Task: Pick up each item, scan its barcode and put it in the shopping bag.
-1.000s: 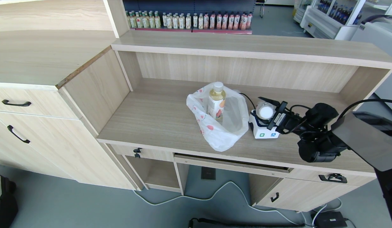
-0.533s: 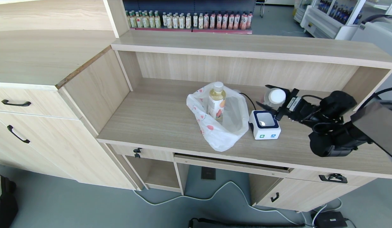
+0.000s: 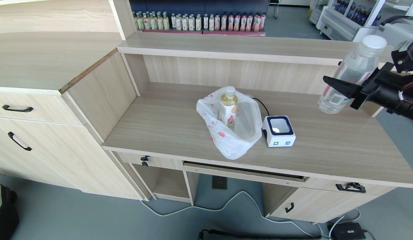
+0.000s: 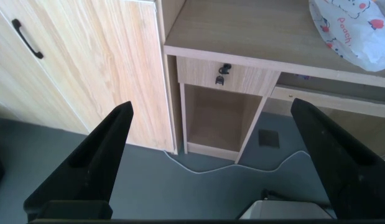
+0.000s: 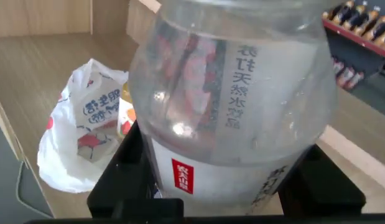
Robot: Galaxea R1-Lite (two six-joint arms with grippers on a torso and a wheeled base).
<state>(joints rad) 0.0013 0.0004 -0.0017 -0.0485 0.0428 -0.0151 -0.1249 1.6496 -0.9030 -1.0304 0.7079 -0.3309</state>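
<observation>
My right gripper (image 3: 354,86) is shut on a clear water bottle (image 3: 351,75) with a white cap, held tilted in the air above the counter's far right end. Up close in the right wrist view, the water bottle (image 5: 236,106) shows a red-and-white label between the black fingers (image 5: 127,171). The white shopping bag (image 3: 233,131) stands open mid-counter with a yellow-labelled tea bottle (image 3: 228,106) upright inside. A white barcode scanner (image 3: 278,131) sits just right of the bag. My left gripper (image 4: 211,168) hangs open and empty, well above counter height in front of the counter.
The wooden counter (image 3: 333,146) has a raised back wall and top ledge (image 3: 259,45) near the held bottle. A cable (image 3: 261,105) runs behind the scanner. Drawers and a cabinet (image 4: 86,68) stand beside the left gripper. Bare counter lies right of the scanner.
My right gripper has carried the water bottle from just over the scanner up and to the right, and the bottle has swung from cap-toward-camera to nearly upright. Bag and scanner stayed put.
</observation>
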